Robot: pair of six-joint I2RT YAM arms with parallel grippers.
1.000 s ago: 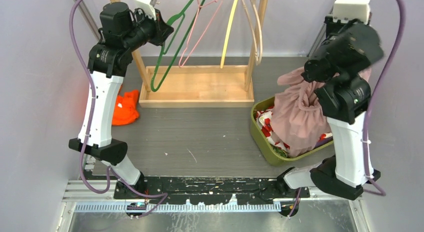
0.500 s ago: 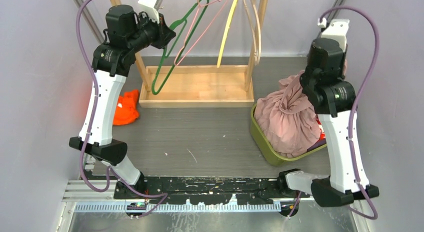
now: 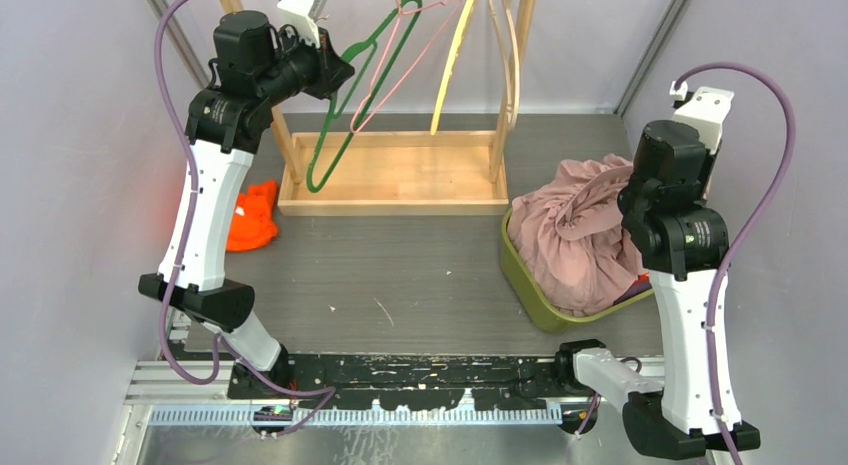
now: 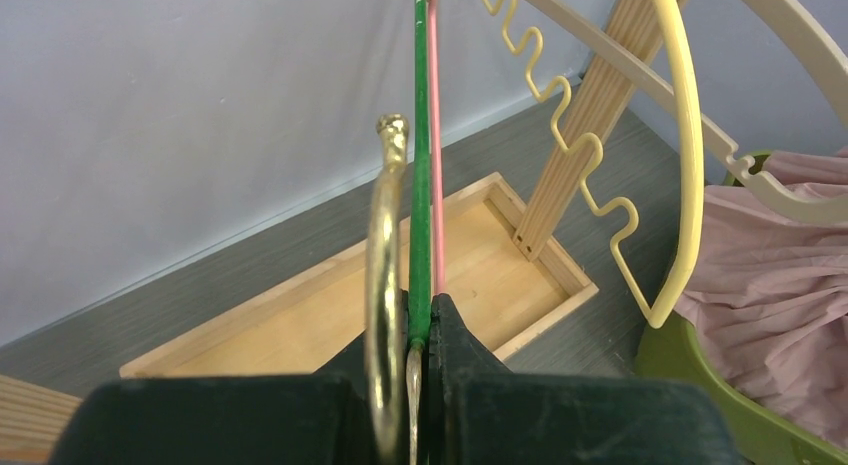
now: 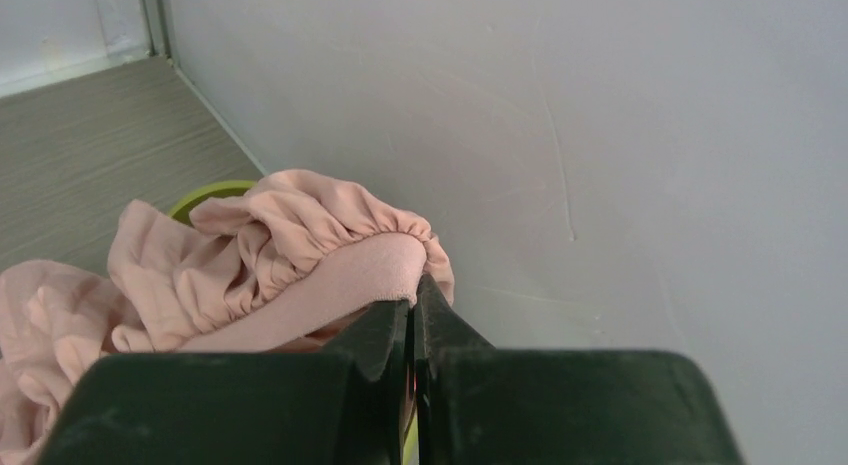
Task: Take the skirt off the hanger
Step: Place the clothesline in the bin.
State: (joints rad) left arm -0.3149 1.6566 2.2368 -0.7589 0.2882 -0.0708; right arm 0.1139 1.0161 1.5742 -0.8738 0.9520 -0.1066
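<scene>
The pink skirt (image 3: 580,225) lies bunched over the green bin (image 3: 520,275) at the right. My right gripper (image 5: 413,303) is shut on the skirt's elastic waistband (image 5: 340,285), close to the right wall; in the top view the gripper itself is hidden under the wrist. My left gripper (image 4: 425,320) is shut on the neck of the green hanger (image 4: 420,185), holding it up at the wooden rack; its gold hook (image 4: 383,275) rises beside my fingers. In the top view the bare green hanger (image 3: 350,95) hangs from my left gripper (image 3: 335,70).
A wooden rack with a tray base (image 3: 395,175) stands at the back, with pink (image 3: 400,55), yellow (image 3: 450,55) and cream (image 3: 512,55) hangers on it. An orange cloth (image 3: 250,215) lies left of it. The right wall is close to my right wrist.
My right arm has come down and toward the near side, drawing the skirt's waistband down over the bin, so the skirt has slumped lower. The left gripper has lowered the green hanger slightly.
</scene>
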